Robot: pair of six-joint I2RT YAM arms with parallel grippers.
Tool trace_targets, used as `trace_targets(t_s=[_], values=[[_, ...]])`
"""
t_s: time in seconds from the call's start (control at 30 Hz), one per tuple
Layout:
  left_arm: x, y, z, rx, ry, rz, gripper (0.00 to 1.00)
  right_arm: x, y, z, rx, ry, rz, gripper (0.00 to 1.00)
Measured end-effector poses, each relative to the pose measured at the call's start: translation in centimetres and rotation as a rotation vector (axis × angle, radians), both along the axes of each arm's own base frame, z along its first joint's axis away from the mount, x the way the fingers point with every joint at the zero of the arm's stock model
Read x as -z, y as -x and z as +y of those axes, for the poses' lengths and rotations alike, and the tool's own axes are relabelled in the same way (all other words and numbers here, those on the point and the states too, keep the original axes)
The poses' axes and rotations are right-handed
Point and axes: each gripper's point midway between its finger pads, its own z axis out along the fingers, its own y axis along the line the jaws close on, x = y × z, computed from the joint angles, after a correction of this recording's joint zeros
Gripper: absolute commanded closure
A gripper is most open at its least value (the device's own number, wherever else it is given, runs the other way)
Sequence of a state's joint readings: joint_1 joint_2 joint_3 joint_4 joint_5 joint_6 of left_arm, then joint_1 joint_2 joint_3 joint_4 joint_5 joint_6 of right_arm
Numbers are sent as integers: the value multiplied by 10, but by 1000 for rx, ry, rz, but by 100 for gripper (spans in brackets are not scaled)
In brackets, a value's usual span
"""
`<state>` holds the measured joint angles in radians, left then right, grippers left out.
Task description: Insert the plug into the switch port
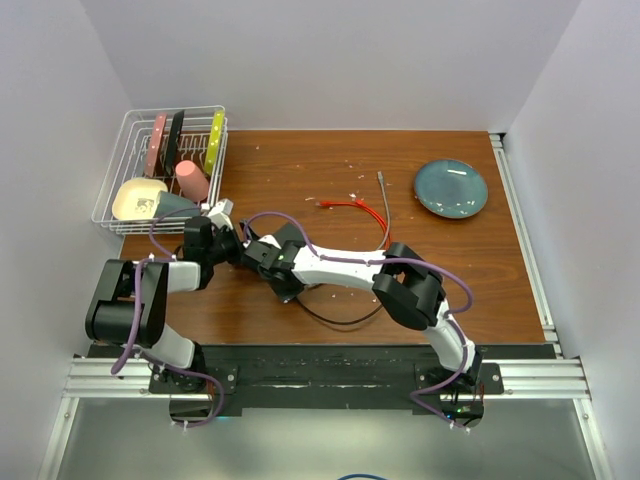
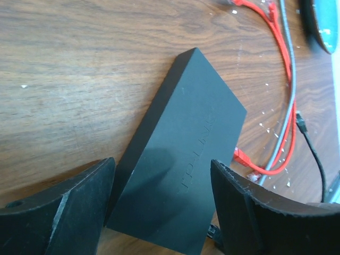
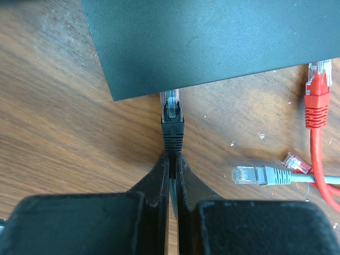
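The flat black switch box [image 2: 180, 154] lies on the wooden table, mostly covered by both arms in the top view. My left gripper [image 2: 162, 183] is open, its fingers [image 2: 64, 210] standing on either side of the box's near end; whether they touch it I cannot tell. My right gripper [image 3: 172, 156] is shut on the black cable just behind the black plug [image 3: 172, 114]. The plug's clear tip meets the box's edge [image 3: 159, 87] near a corner. The switch port itself is hidden on that edge face. In the top view the two grippers [image 1: 222, 248] [image 1: 262, 252] are close together.
A red cable's plug [image 3: 317, 98] lies by the same edge of the box, and a grey cable's clear plug [image 3: 255, 174] lies to the right. The black cable [image 1: 340, 318] loops towards the near edge. A blue-grey plate [image 1: 451, 188] sits back right, a wire dish rack [image 1: 165, 165] back left.
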<state>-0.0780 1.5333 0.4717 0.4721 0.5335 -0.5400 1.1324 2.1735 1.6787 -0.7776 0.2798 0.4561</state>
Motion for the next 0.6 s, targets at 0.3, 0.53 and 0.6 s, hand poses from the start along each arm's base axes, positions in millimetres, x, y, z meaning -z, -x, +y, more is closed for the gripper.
trace_targets(t_s=[0.3,0.53,0.6], values=[[1,1,-1,20,55,-13,26,0,-1,0,-8,18,6,100],[1,1,-1,19,55,-13,26,0,-2,0,-4,19,7,100],[2,1,-1,19,55,-12,26,0,-2,0,-4,19,7,100]])
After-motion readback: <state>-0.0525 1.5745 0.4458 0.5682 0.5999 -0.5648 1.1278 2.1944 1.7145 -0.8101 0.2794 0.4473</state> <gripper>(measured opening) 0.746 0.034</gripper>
